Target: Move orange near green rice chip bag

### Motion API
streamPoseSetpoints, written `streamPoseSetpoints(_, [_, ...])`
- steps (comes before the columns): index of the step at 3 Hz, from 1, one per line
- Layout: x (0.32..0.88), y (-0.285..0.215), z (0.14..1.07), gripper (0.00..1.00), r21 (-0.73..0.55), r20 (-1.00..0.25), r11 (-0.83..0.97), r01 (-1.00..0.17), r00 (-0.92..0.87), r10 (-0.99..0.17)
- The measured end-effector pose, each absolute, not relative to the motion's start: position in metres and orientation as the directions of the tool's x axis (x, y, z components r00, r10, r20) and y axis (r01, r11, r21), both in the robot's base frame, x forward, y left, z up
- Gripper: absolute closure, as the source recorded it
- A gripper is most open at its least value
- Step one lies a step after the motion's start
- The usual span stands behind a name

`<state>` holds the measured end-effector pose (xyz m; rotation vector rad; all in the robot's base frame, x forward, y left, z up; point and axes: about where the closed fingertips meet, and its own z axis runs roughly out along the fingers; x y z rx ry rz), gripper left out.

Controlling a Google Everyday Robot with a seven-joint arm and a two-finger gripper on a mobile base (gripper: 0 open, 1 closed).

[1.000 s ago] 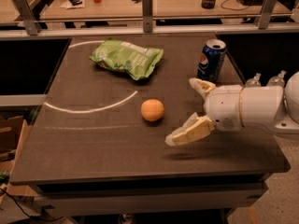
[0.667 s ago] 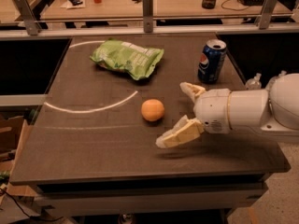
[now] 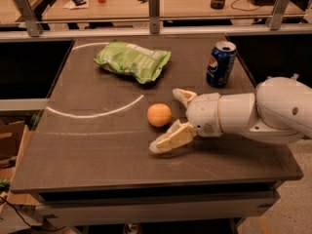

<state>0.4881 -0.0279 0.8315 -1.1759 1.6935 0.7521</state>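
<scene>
The orange (image 3: 159, 115) sits on the dark table (image 3: 87, 150) near its middle. The green rice chip bag (image 3: 132, 61) lies flat at the back, up and left of the orange. My gripper (image 3: 168, 120) comes in from the right, open, just right of the orange. One cream finger (image 3: 171, 139) reaches below and in front of the orange, the other (image 3: 184, 96) sits behind and to its right. The orange lies at the mouth of the fingers, not gripped.
A blue Pepsi can (image 3: 220, 63) stands upright at the back right, behind my arm (image 3: 263, 113). A white chalk arc (image 3: 97, 113) crosses the table's left half. A desk with clutter stands behind a metal rail (image 3: 155, 21).
My gripper has moved left toward the orange, its open fingers now reaching beside it. The orange, bag and can have not moved.
</scene>
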Motion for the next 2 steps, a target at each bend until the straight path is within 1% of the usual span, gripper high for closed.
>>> streamPoseSetpoints(1, [0.4937,-0.0251,0.8290,0.17,-0.009,-0.916,0.363,-0.932,-0.138,-0.377])
streamPoseSetpoints(2, [0.4936,-0.0283,0.8270,0.41,-0.004,-0.909,0.370,-0.929,-0.151,-0.389])
